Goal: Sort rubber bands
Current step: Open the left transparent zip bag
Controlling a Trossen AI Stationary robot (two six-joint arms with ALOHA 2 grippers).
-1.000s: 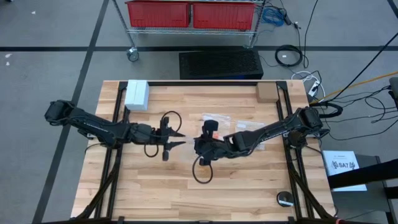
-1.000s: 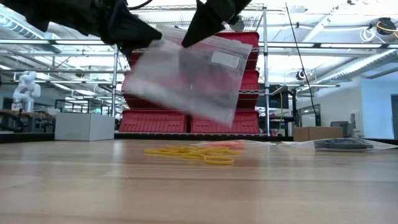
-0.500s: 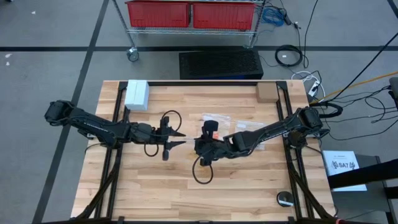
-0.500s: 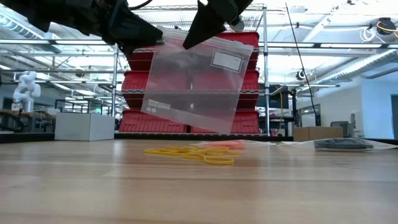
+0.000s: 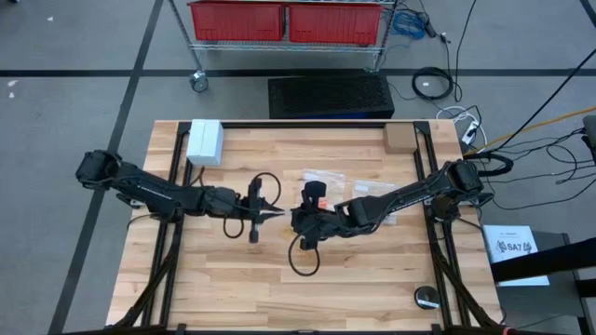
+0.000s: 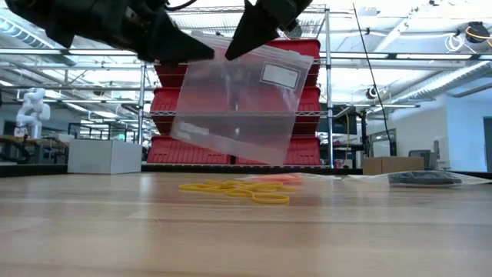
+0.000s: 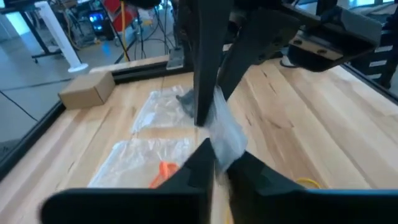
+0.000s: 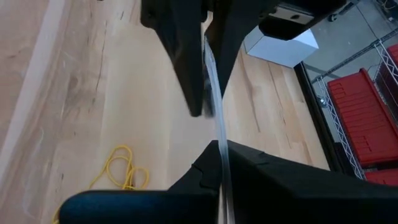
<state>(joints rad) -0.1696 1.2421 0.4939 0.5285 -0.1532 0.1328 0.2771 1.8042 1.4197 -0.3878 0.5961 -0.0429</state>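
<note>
Both end effectors meet at a clear plastic bag [image 6: 238, 108] held up above the middle of the bench [image 5: 233, 288]: the right end effector [image 6: 234, 48] is pinched together on the bag's top edge, and the left end effector [image 6: 201, 52] has its fingers drawn in on the same edge just beside it, seemingly nipping the film. Yellow rubber bands [image 6: 234, 189] lie in a loose tangle on the bench under the bag, with an orange one [image 7: 166, 168] close by on another flat bag [image 7: 146, 158]. They look light, soft and springy, likely to snag together, so I would pinch a single strand at the tangle's rim. Open bench lies round the bag except for two flat bags close by; a white box [image 5: 205, 141] and a cardboard box [image 5: 399, 138] sit well away.
</note>
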